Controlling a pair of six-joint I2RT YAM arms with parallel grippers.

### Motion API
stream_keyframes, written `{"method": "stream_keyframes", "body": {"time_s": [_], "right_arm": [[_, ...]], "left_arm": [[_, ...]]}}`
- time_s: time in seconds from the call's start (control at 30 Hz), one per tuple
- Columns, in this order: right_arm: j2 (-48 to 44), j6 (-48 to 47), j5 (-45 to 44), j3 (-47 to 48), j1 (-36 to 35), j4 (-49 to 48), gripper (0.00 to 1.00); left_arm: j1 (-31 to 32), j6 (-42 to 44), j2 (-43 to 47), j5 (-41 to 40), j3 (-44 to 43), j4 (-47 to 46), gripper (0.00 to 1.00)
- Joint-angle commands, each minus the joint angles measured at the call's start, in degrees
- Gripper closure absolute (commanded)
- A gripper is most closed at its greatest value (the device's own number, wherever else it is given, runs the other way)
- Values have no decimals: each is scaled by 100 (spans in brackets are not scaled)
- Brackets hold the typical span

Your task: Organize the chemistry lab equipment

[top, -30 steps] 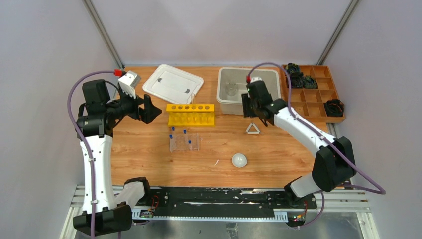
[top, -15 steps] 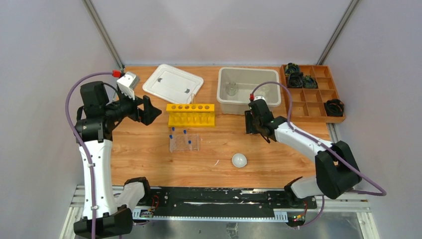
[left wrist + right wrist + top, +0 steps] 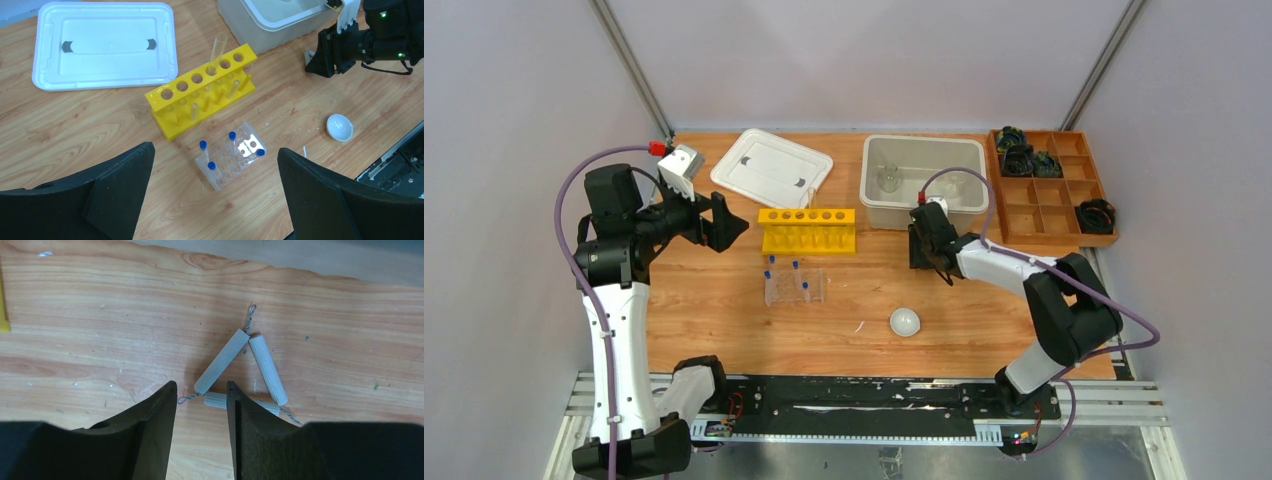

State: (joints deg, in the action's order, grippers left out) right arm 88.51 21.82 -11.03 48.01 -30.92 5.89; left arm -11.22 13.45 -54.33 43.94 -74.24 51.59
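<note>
In the top view the right gripper hides the white triangle; the wrist view shows it flat on the wooden table, one corner between fingers standing slightly apart (not visibly pressing it). The left gripper is spread wide. Pale walls surround the table.

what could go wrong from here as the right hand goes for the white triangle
1. The right hand straddles only one corner of the white triangle, which lies flat on the table. Closing there may catch just the wire twist, so the triangle could pivot or slip out.
2. The bin stands close behind the hand, so a lift could clip its wall.
</note>
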Motion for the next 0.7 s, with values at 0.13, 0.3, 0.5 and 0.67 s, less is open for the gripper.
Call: {"method": "stream_keyframes", "body": {"time_s": [0.13, 0.3, 0.5, 0.67], "right_arm": [[376, 479, -683, 14, -229, -321, 59], [345, 540, -701, -286, -290, -360, 62], [-300, 559, -623, -1019, -311, -471, 64], [-953, 569, -594, -1500, -392, -480, 65]], "left_arm": [[-16, 85, 80, -32, -109, -35, 0], [-18, 90, 43, -10, -110, -34, 0], [-18, 105, 22, 9, -103, -35, 0], [-15, 80, 8, 102, -131, -31, 0]]}}
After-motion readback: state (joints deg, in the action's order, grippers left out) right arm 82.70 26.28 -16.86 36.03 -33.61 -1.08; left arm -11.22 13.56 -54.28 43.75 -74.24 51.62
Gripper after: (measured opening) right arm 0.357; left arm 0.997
